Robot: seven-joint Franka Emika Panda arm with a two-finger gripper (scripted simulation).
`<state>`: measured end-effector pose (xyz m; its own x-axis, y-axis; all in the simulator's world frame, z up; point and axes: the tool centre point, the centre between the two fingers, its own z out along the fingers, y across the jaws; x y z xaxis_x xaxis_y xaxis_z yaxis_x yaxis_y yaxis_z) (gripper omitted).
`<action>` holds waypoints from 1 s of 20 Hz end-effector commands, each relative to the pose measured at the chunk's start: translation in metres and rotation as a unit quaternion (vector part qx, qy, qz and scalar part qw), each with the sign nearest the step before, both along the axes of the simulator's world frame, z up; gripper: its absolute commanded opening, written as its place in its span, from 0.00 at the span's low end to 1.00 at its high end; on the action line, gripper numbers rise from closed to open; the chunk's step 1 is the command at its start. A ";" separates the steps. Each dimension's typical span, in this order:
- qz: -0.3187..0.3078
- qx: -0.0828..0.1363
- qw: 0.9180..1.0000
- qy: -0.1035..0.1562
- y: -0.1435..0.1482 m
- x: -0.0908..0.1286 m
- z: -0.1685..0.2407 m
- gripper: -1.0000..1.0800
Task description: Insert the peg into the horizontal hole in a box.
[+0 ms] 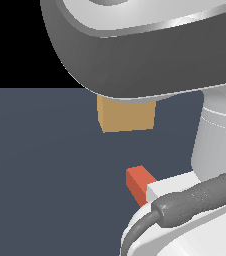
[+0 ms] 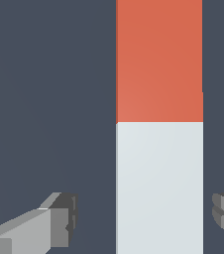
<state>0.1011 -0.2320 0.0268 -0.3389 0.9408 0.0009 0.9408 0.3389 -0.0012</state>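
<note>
Now the claw (image 2: 144,221) is sitting wide open around the white half of the peg (image 2: 158,124), not squeezing. It looks stiff and light (maybe slippery), so grabbing there seems right.

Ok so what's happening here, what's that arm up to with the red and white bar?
The arm's gripper is open, with a finger on each side of the peg's white half and a gap between, so nothing is gripped yet. The peg lies on the dark floor. The tan box sits apart from it, partly hidden by the arm; its hole isn't visible.
</note>
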 end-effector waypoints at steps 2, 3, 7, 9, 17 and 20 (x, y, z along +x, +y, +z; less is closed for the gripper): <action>0.000 0.000 1.000 -0.001 0.000 0.001 -0.008 0.96; 0.000 0.000 1.000 -0.001 -0.001 0.001 -0.009 0.96; 0.000 0.000 1.000 -0.001 -0.001 0.002 -0.008 0.00; 0.000 0.000 1.000 -0.001 -0.001 0.002 -0.008 0.00; 0.000 0.000 1.000 0.000 0.000 0.002 -0.008 0.00; 0.000 0.000 1.000 0.000 0.002 0.001 -0.007 0.00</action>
